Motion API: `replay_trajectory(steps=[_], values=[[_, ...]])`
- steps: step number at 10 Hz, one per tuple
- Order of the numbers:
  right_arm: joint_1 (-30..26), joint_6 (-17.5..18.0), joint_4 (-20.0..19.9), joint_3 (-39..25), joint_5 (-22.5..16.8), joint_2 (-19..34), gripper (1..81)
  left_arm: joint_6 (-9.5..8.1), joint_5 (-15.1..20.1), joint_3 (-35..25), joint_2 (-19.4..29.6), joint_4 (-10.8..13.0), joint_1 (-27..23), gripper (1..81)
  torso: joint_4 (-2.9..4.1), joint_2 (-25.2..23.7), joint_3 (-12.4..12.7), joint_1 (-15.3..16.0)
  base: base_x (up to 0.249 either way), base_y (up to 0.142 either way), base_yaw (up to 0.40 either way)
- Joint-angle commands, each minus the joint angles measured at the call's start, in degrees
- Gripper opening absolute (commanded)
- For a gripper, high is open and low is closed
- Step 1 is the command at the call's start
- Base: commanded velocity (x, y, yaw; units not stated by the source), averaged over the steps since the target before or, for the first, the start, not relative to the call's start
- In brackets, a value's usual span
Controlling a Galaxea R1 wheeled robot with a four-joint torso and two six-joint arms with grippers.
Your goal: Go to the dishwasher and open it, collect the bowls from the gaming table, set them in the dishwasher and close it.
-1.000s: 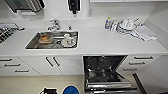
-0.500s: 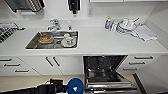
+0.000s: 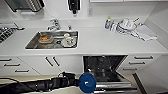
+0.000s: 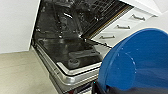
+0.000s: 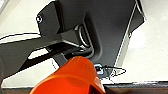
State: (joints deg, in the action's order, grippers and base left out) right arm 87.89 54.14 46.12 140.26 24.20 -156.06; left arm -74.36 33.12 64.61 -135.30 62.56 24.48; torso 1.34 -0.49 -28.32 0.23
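The dishwasher (image 3: pixel 103 67) stands open under the white counter, its dark inside and wire racks showing and its door (image 3: pixel 117 86) folded down toward me. My left arm reaches in from the left, and my left gripper (image 3: pixel 77 81) is shut on the bright blue bowl (image 3: pixel 87 82), held in the air beside the lowered door. The left wrist view has the blue bowl (image 4: pixel 140 62) large in front of the open dishwasher (image 4: pixel 67 50). In the right wrist view an orange bowl (image 5: pixel 72 77) sits close against my right gripper, over my own dark body.
A steel sink (image 3: pixel 32 43) in the counter holds several dishes, with a faucet (image 3: pixel 54 24) behind it. On the right of the counter are a bottle (image 3: pixel 108 23), stacked dishware (image 3: pixel 126 25) and a cloth (image 3: pixel 146 32). White drawers (image 3: pixel 142 62) flank the dishwasher.
My left arm has carried the blue bowl to the right and a little toward the counter, closer to the open dishwasher. The kitchen itself looks unchanged.
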Motion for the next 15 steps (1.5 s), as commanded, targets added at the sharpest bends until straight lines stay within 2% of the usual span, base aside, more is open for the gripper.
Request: replay_trajectory(steps=[1, 4, 6, 9, 12, 13, 15], values=[[1.0, 0.3, 0.6, -0.3, -2.0, 1.3, 1.0, 0.01, 2.0, -1.6, -6.2, 0.3, -9.4, 1.0, 0.00, 0.0, 0.0, 0.0, 0.000, 0.000, 0.000], [1.0, 0.3, 0.6, -0.2, -2.0, 1.3, 1.0, -0.26, 2.0, -0.5, -9.0, -0.4, -14.5, 1.0, 0.00, 0.0, 0.0, 0.0, 0.000, 0.000, 0.000], [1.1, 0.3, 0.6, -0.1, -2.0, 1.3, 1.0, -0.34, 2.0, -0.5, -9.4, -2.5, -19.1, 1.0, 0.00, 0.0, 0.0, 0.0, 0.000, 0.000, 0.000], [1.0, 0.8, 0.6, -0.1, -2.1, 1.3, 1.0, -0.34, 2.2, -0.5, -10.1, -4.0, -25.1, 1.0, 0.00, 0.0, 0.0, 0.0, 0.000, 0.000, 0.000], [0.8, 0.8, 0.6, 0.0, -2.1, 1.2, 1.0, -0.34, 2.2, 0.4, -11.0, -4.5, -26.2, 1.0, 0.00, 0.0, 0.0, 0.1, 0.000, 0.000, 0.000], [0.8, 0.9, 0.6, 0.0, -2.1, 1.3, 1.0, -0.34, 2.5, 0.3, -11.5, -4.7, -26.2, 81.1, 0.00, 0.0, 0.0, 0.1, 0.000, 0.000, 0.000], [0.8, 0.9, 0.6, 0.3, -2.1, 1.2, 1.0, -0.17, 4.1, 0.3, -11.9, -5.0, -25.3, 81.1, 0.00, 0.0, 0.0, 0.1, 0.000, 0.000, 0.000]])
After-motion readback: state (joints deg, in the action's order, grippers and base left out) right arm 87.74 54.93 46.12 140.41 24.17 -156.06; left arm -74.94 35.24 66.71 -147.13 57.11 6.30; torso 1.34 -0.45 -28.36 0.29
